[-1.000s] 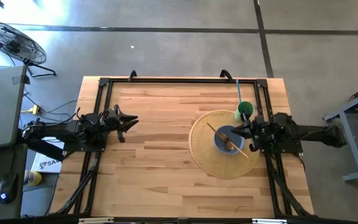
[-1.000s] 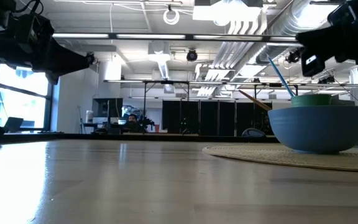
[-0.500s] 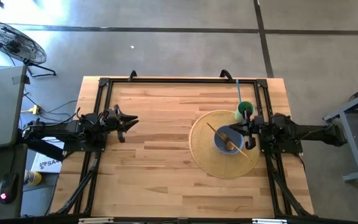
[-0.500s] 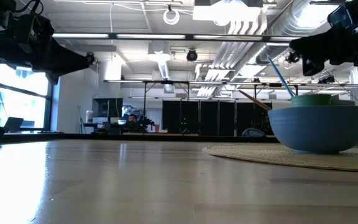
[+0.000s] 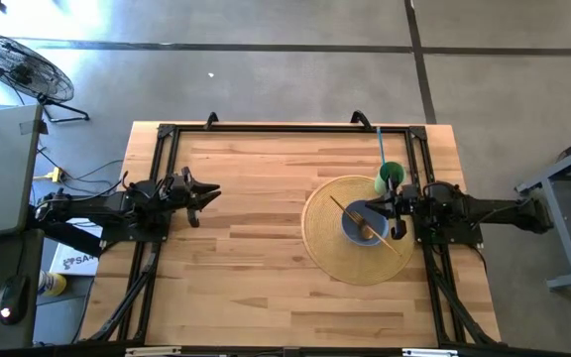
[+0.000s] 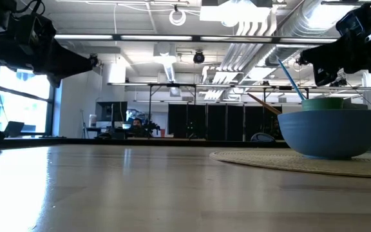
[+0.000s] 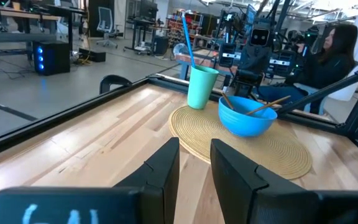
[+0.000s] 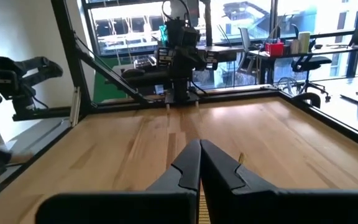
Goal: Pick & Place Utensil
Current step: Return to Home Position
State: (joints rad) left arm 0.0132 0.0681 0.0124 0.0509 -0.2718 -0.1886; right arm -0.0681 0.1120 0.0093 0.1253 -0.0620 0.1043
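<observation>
A blue bowl (image 5: 355, 224) stands on a round woven mat (image 5: 323, 240) at the table's right. A long wooden utensil (image 5: 342, 207) lies slanted in the bowl, with its ends reaching past the rim (image 7: 267, 106). A green cup (image 5: 391, 177) with a blue straw stands on the mat's far right edge. My right gripper (image 5: 391, 210) hovers shut above the bowl's right rim, higher than the cup in the low view (image 6: 309, 55). My left gripper (image 5: 211, 191) waits open over the table's left side, far from the bowl (image 7: 247, 119).
A black frame rail (image 5: 266, 129) runs along the table's far and side edges. Bare wood lies between the two arms and toward the near edge (image 5: 266, 288). In the left wrist view a person (image 7: 331, 53) sits beyond the table's right end.
My right gripper has rolled about its wrist from a tilted pose to a level one while staying above the bowl's right side. The bowl, utensil, cup and left arm have kept still.
</observation>
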